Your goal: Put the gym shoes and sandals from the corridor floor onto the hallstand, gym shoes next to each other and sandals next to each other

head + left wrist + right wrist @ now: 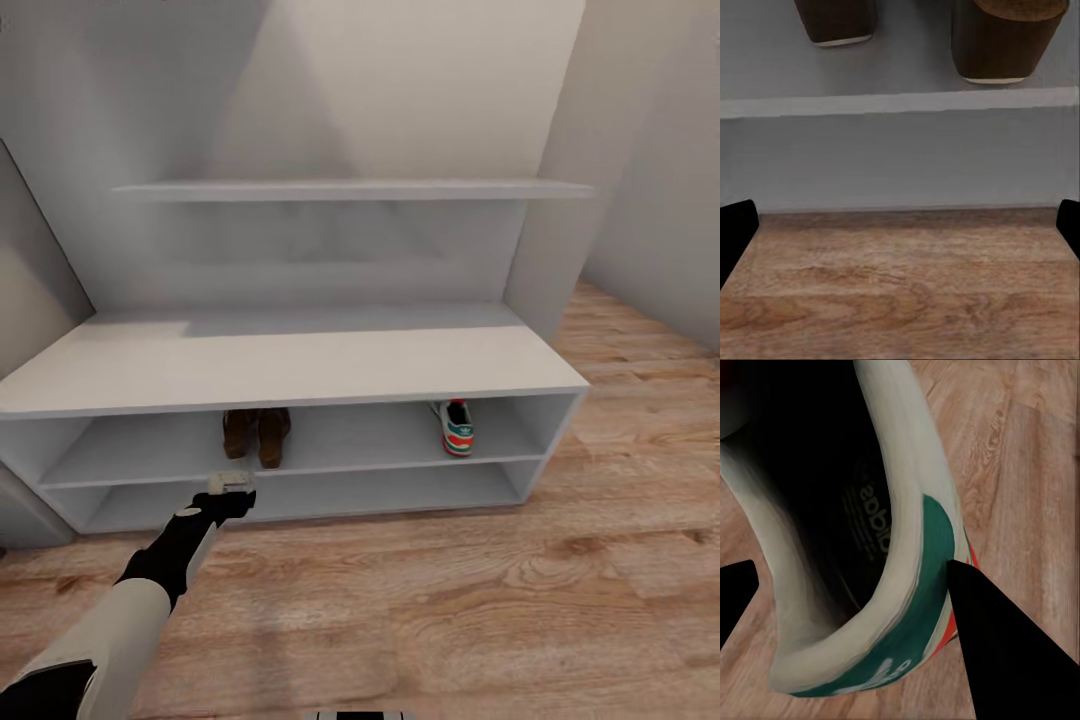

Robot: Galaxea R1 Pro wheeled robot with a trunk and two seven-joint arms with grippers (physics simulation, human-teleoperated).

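Two brown sandals (pixel 256 434) stand side by side in the upper slot of the pale-grey hallstand (pixel 300 365), their heels toward me (pixel 1009 37). One white gym shoe (pixel 458 427) with green stripes and a red heel sits alone at the right of that same slot. My left gripper (pixel 230 482) hovers just in front of the lower shelf, below the sandals; it is open (pixel 900 225) with nothing between its fingers. The second gym shoe (pixel 907 585) is in my right gripper (pixel 851 562), which is shut on its heel collar above the wood floor (pixel 1020 450).
The hallstand's flat top and the wall shelf (pixel 350 190) above it are bare. Wood plank floor (pixel 450 600) spreads in front and to the right. A wall (pixel 30 280) closes in at the left.
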